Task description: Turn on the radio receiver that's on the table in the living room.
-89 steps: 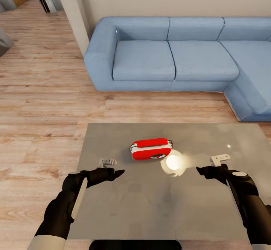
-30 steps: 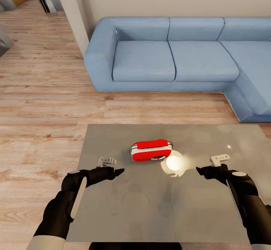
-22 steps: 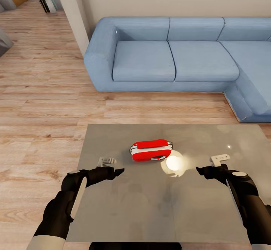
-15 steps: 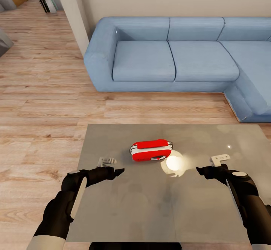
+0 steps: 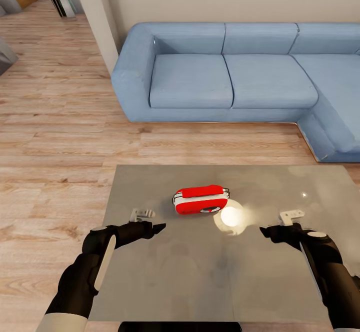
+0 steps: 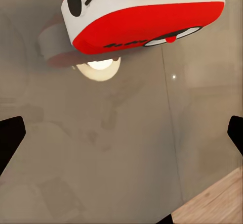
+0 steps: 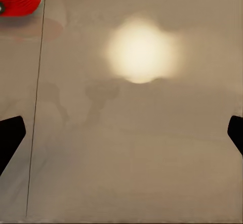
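Both grippers, left [image 5: 156,229] and right [image 5: 264,231], hover wide open and empty; approach the radio receiver [image 5: 201,199] slowly, pressing its front dial squarely.

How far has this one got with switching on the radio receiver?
Done: the robot is at the table in the living room, with the radio receiver lying on it within view. In hand: the left gripper and right gripper hover open over the tabletop on either side, touching nothing. Left: reach in and press or turn the radio's control; no contact with it yet.
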